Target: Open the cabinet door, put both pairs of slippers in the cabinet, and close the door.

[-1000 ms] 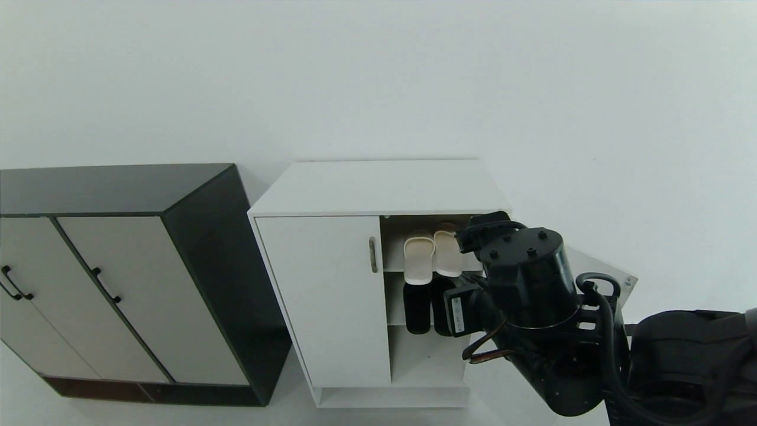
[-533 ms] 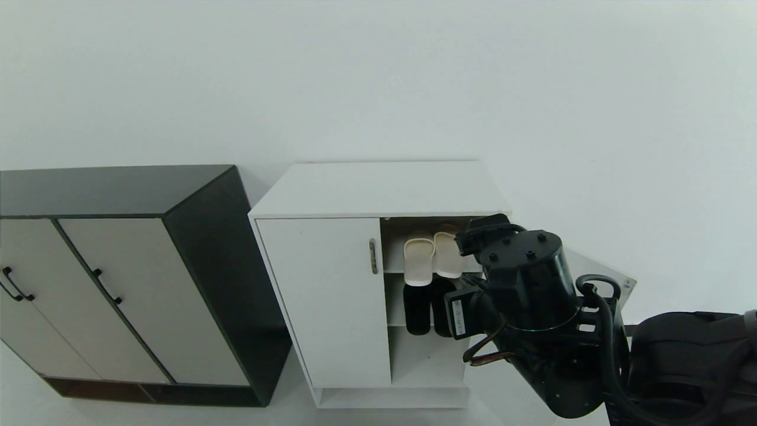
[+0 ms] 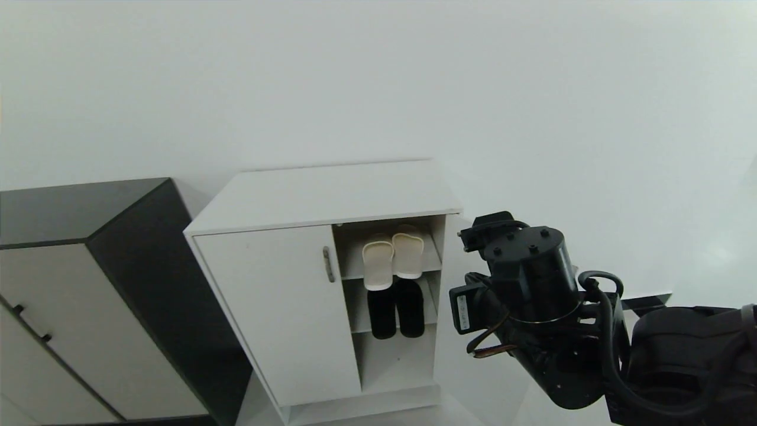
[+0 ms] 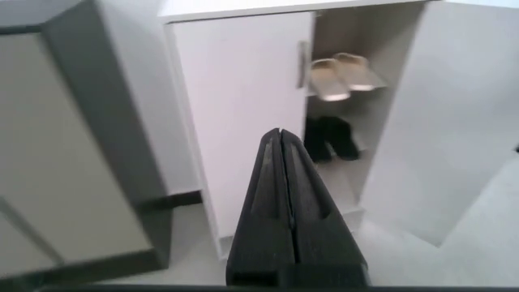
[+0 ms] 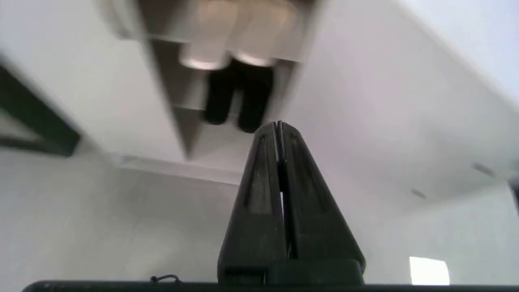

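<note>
Presently: white cabinet [image 3: 319, 192], right-hand door [image 4: 454, 122] swung open, left-hand door shut. Cream slippers [image 3: 392, 260] on the upper shelf; black slippers [image 3: 395, 313] on the shelf directly below. Left pincer [image 4: 280, 134] pressed together, empty. Right pincer [image 5: 280, 126] likewise pressed together, empty.

In the white cabinet [image 3: 319, 198], cream slippers [image 3: 378, 266] lie on the upper shelf [image 3: 432, 257]; black slippers [image 3: 381, 313] on the middle shelf [image 3: 358, 316].
</note>
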